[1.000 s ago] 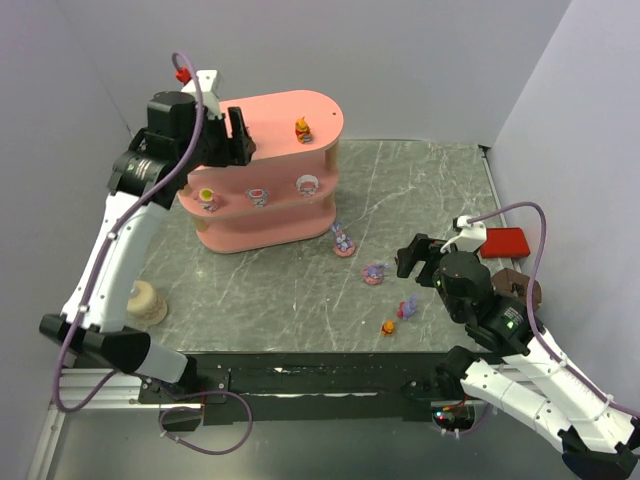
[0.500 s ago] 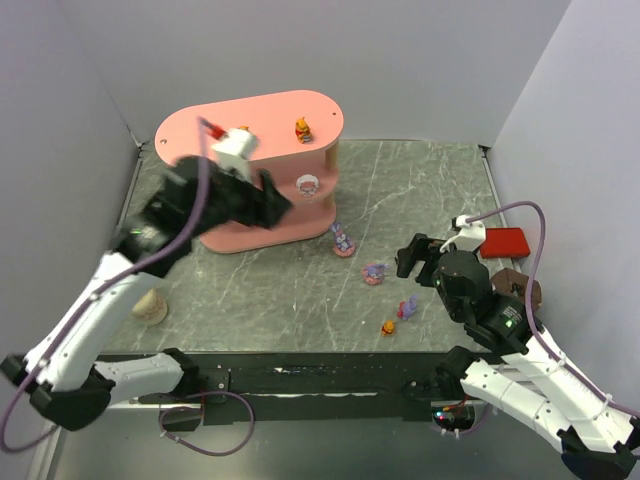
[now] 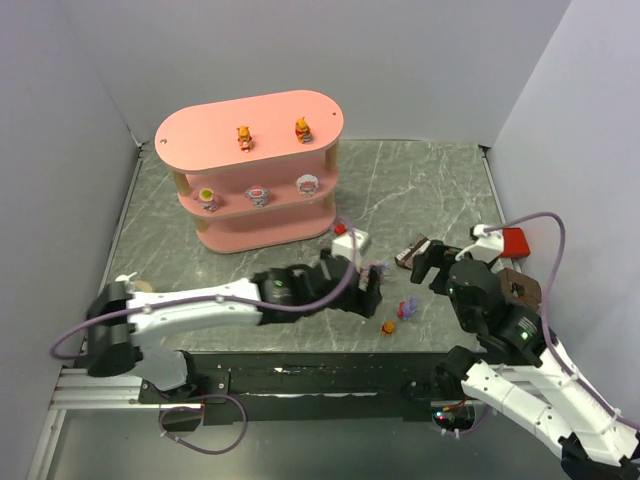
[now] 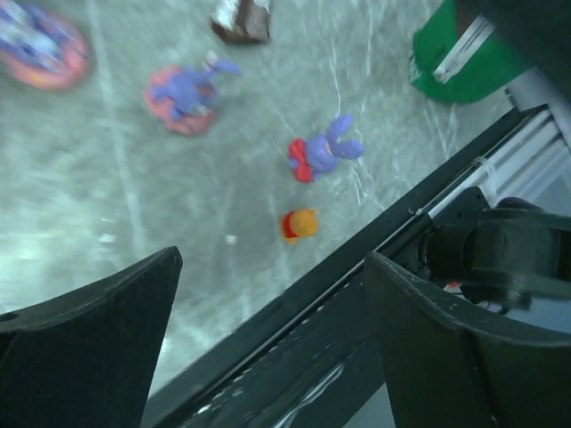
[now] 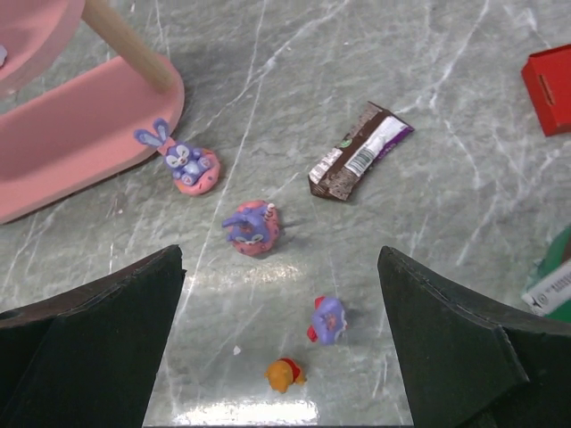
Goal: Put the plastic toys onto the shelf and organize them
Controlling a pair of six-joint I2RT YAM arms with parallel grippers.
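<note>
The pink shelf (image 3: pixel 215 125) stands at the back left. Two orange bears (image 3: pixel 243 137) (image 3: pixel 302 128) stand on its top tier and three pink-white toys (image 3: pixel 258 194) on its middle tier. On the table lie a purple bunny (image 5: pixel 183 163), a purple toy on a pink disc (image 5: pixel 252 227), a small purple toy (image 5: pixel 327 319) and an orange bear (image 5: pixel 285 374). My left gripper (image 3: pixel 368 290) is open and empty, well above these loose toys; the bear (image 4: pixel 300 225) lies just beyond its fingertips. My right gripper (image 5: pixel 281 267) is open and empty above the same toys.
A brown-wrapped snack bar (image 5: pixel 359 152) lies right of the loose toys. A red flat box (image 5: pixel 549 76) sits at the far right. A beige object (image 3: pixel 143 290) stands at the left, behind my left arm. The table's front edge and rail (image 4: pixel 339 303) run below my left gripper.
My left arm has swung from the shelf's top tier down to the front of the table over the loose toys. A second orange bear now stands on the top tier. My right gripper has shifted slightly.
</note>
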